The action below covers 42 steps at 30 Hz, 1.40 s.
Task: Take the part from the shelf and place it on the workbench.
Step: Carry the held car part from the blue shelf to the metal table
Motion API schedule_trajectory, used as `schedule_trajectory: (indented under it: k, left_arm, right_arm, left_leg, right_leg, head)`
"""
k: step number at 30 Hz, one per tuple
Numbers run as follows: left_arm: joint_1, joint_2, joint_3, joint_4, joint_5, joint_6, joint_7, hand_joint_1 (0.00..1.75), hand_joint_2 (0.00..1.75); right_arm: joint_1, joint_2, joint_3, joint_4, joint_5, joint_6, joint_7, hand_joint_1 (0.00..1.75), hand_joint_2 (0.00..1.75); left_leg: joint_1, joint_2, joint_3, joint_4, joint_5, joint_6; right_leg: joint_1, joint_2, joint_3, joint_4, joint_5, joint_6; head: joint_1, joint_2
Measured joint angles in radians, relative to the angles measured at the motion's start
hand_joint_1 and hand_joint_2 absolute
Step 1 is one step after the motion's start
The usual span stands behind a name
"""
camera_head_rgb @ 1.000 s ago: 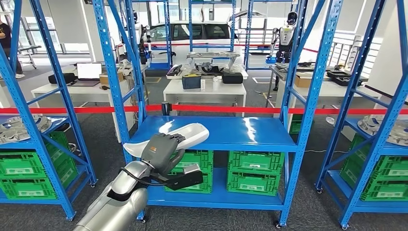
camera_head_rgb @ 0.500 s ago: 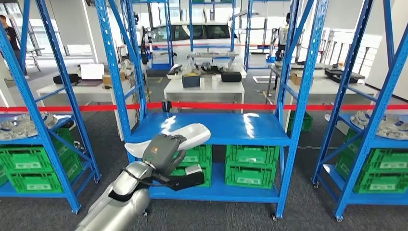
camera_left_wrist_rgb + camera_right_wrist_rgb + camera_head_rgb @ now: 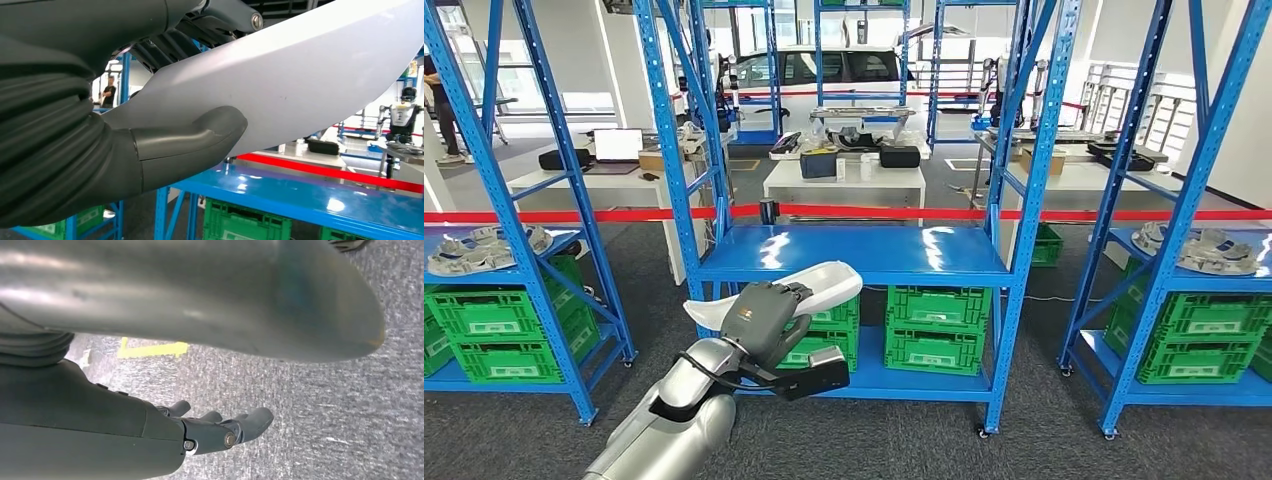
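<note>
White part (image 3: 814,283) gripped by left robot hand (image 3: 762,312), shelf (image 3: 854,255) now farther off, right robot hand (image 3: 220,427) spread, empty

- One white part (image 3: 774,290), held in one left hand (image 3: 759,312).
- One right hand (image 3: 220,432).
- Four green crates (image 3: 934,325) under the middle blue shelf (image 3: 854,255).
- One red barrier tape (image 3: 904,212).
- One laptop (image 3: 619,145).
</note>
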<state>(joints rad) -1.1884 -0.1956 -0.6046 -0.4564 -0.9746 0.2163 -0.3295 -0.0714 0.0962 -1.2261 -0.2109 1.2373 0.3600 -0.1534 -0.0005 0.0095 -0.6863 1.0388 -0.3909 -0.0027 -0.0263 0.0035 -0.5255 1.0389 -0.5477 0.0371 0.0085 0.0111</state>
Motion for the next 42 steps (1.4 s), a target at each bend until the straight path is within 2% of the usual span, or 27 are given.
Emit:
schedule_trajectory:
  k: [2,3,4,6,7,8,9,10,11,13,14,15,19,22,26,31,34,35,36,37,39,40,41,42]
  left_arm:
    - [0.0,-0.001,0.0,0.002,0.011,-0.017,-0.014,1.75,1.75]
    - [0.0,0.0,0.0,0.004,0.02,-0.027,-0.026,1.75,1.75]
    - [0.0,0.002,0.0,0.005,0.03,-0.036,-0.037,1.75,1.75]
    - [0.0,0.004,0.0,0.006,0.043,-0.042,-0.051,1.75,1.75]
    - [0.0,0.004,0.0,0.007,0.046,-0.043,-0.054,1.75,1.75]
    - [0.0,0.004,0.0,0.009,0.047,-0.045,-0.056,1.75,1.75]
    - [0.0,0.005,0.0,0.01,0.048,-0.046,-0.057,1.75,1.75]
    - [0.0,0.005,0.0,0.011,0.048,-0.047,-0.057,1.75,1.75]
    - [0.0,0.005,0.0,0.012,0.048,-0.048,-0.057,1.75,1.75]
    - [-0.001,0.004,0.0,0.009,0.049,-0.047,-0.057,1.75,1.75]
    - [-0.002,0.004,0.0,0.008,0.049,-0.047,-0.058,1.75,1.75]
    - [-0.003,0.003,0.0,0.006,0.049,-0.047,-0.058,1.75,1.75]
    - [-0.003,0.003,0.0,0.006,0.049,-0.048,-0.058,1.75,1.75]
    - [-0.003,0.003,0.0,0.007,0.049,-0.048,-0.058,1.75,1.75]
    - [-0.003,0.003,0.0,0.008,0.048,-0.043,-0.06,1.75,1.75]
    - [-0.002,0.004,0.0,0.009,0.042,-0.027,-0.058,1.75,1.75]
    - [-0.001,0.004,0.0,0.007,0.039,-0.022,-0.055,1.75,1.75]
    - [-0.001,0.004,0.0,0.007,0.036,-0.019,-0.053,1.75,1.75]
    - [-0.002,0.004,0.0,0.006,0.032,-0.017,-0.049,1.75,1.75]
    - [-0.002,0.004,0.0,0.005,0.028,-0.015,-0.045,1.75,1.75]
    - [0.004,0.006,0.0,0.006,0.022,-0.012,-0.036,1.75,1.75]
    - [0.009,0.008,0.0,0.007,0.02,-0.012,-0.034,1.75,1.75]
    - [0.013,0.01,0.0,0.007,0.019,-0.012,-0.032,1.75,1.75]
    - [0.016,0.011,0.0,0.007,0.017,-0.011,-0.03,1.75,1.75]
  right_arm:
    - [0.001,0.0,0.0,0.0,-0.001,0.0,-0.001,0.0,0.0]
    - [0.002,0.0,0.0,0.0,-0.001,0.0,-0.002,0.0,0.0]
    - [0.002,0.0,0.0,0.0,-0.001,0.0,-0.002,0.0,0.0]
    - [0.002,0.0,0.0,0.0,-0.001,0.0,-0.002,0.0,0.0]
    - [0.002,0.0,0.0,0.0,-0.001,0.0,-0.002,0.0,0.0]
    - [0.002,0.0,0.0,0.0,-0.001,0.0,-0.002,0.0,0.0]
    - [0.003,0.0,0.0,0.0,-0.001,0.0,-0.002,0.0,0.0]
    - [0.003,0.0,0.0,0.0,-0.001,0.0,-0.002,0.0,0.0]
    - [0.003,0.0,0.0,0.0,-0.001,0.0,-0.002,0.0,0.0]
    - [0.004,0.002,-0.001,0.0,-0.001,0.0,-0.002,0.0,0.0]
    - [0.004,0.003,-0.001,0.0,-0.001,0.0,-0.002,0.0,0.0]
    - [0.004,0.004,-0.001,0.0,-0.001,0.0,-0.003,0.0,0.0]
    - [0.003,0.002,-0.001,0.0,-0.001,0.004,-0.004,0.0,0.0]
    - [0.003,0.002,-0.001,0.0,-0.001,0.017,-0.004,0.0,0.0]
    - [0.004,0.0,-0.001,0.0,-0.001,0.018,-0.003,0.0,0.0]
    - [0.004,0.0,-0.001,0.0,-0.001,0.018,0.003,0.0,0.0]
    - [0.003,0.0,-0.001,0.0,-0.001,0.018,0.003,0.0,0.0]
    - [0.003,0.0,-0.001,0.0,0.0,0.018,0.003,0.0,0.0]
    - [0.003,0.0,-0.001,0.0,0.002,0.018,0.003,0.0,0.0]
    - [0.003,0.0,-0.001,0.0,0.004,0.018,0.004,0.0,0.0]
    - [0.004,0.0,-0.001,0.0,0.009,0.018,0.006,0.0,0.0]
    - [0.004,-0.001,-0.001,0.0,0.011,0.018,0.006,0.0,0.0]
    - [0.004,-0.001,-0.001,0.0,0.012,0.018,0.006,0.0,0.0]
    - [0.005,-0.001,-0.001,0.0,0.014,0.018,0.006,0.0,0.0]
  left_leg:
    - [0.002,0.0,-0.006,0.001,0.006,-0.012]
    - [0.004,0.0,-0.013,0.012,-0.009,-0.017]
    - [0.005,-0.002,-0.024,0.037,-0.038,-0.022]
    - [0.006,-0.004,-0.056,0.146,-0.127,-0.028]
    - [0.006,-0.005,-0.071,0.209,-0.159,-0.029]
    - [0.006,-0.005,-0.079,0.259,-0.173,-0.028]
    - [0.005,-0.006,-0.073,0.279,-0.165,-0.025]
    - [0.004,-0.006,-0.048,0.261,-0.143,-0.019]
    - [0.0,-0.007,-0.007,0.212,-0.12,-0.01]
    - [-0.009,-0.006,0.096,0.071,-0.115,0.007]
    - [-0.013,-0.007,0.13,0.02,-0.123,0.012]
    - [-0.016,-0.007,0.147,-0.009,-0.131,0.015]
    - [-0.018,-0.009,0.146,-0.027,-0.121,0.01]
    - [-0.019,-0.008,0.139,-0.025,-0.114,0.019]
    - [-0.019,-0.008,0.132,-0.024,-0.107,0.024]
    - [-0.02,-0.008,0.13,-0.021,-0.106,0.025]
    - [-0.019,-0.008,0.132,-0.034,-0.095,0.038]
    - [-0.017,-0.009,0.135,-0.047,-0.085,0.045]
    - [-0.012,-0.011,0.14,-0.06,-0.075,0.049]
    - [-0.009,-0.013,0.142,-0.068,-0.068,0.05]
    - [-0.008,-0.019,0.133,-0.068,-0.063,0.05]
    - [-0.007,-0.024,0.128,-0.065,-0.062,0.048]
    - [-0.005,-0.031,0.123,-0.061,-0.061,0.044]
    - [-0.002,-0.04,0.117,-0.053,-0.062,0.038]
  right_leg:
    - [0.002,-0.001,-0.011,-0.003,0.005,-0.024]
    - [0.001,-0.002,-0.017,-0.003,0.012,-0.035]
    - [0.0,-0.004,-0.023,-0.003,0.02,-0.044]
    - [0.003,-0.004,-0.042,-0.003,0.038,-0.054]
    - [0.005,-0.004,-0.053,-0.003,0.047,-0.056]
    - [0.007,-0.004,-0.065,-0.003,0.057,-0.056]
    - [0.01,-0.004,-0.077,-0.002,0.066,-0.057]
    - [0.013,-0.004,-0.088,-0.002,0.075,-0.056]
    - [0.015,-0.004,-0.098,-0.002,0.083,-0.055]
    - [0.017,-0.005,-0.112,-0.002,0.097,-0.049]
    - [0.017,-0.006,-0.114,-0.002,0.102,-0.043]
    - [0.016,-0.007,-0.115,-0.004,0.107,-0.038]
    - [0.017,-0.011,-0.114,-0.013,0.113,-0.048]
    - [0.016,-0.011,-0.115,-0.022,0.13,-0.034]
    - [0.016,-0.011,-0.117,-0.03,0.142,-0.028]
    - [0.016,-0.011,-0.117,-0.031,0.145,-0.024]
    - [0.012,-0.012,-0.111,-0.044,0.153,-0.01]
    - [0.011,-0.011,-0.113,-0.038,0.145,-0.006]
    - [0.012,-0.009,-0.124,-0.012,0.122,-0.006]
    - [0.011,-0.008,-0.144,0.037,0.088,-0.006]
    - [0.008,-0.006,-0.198,0.173,0.016,-0.004]
    - [0.005,-0.006,-0.213,0.219,-0.002,-0.002]
    - [0.001,-0.006,-0.21,0.228,-0.001,0.001]
    - [-0.004,-0.004,-0.187,0.196,0.016,0.005]
  head:
    - [0.0,0.0]
    - [0.0,0.0]
    - [0.0,0.0]
    - [0.0,0.0]
    - [0.0,0.0]
    - [0.0,0.0]
    - [0.0,0.0]
    - [0.0,0.0]
    - [0.0,0.0]
    - [0.0,0.0]
    - [0.0,0.0]
    - [0.0,0.0]
    - [-0.001,0.0]
    - [0.0,0.0]
    - [0.0,0.0]
    - [0.0,0.0]
    - [-0.001,0.0]
    - [-0.001,0.0]
    - [0.0,0.0]
    - [0.0,0.0]
    - [0.0,0.0]
    - [0.0,0.0]
    - [0.0,0.0]
    - [0.0,0.0]
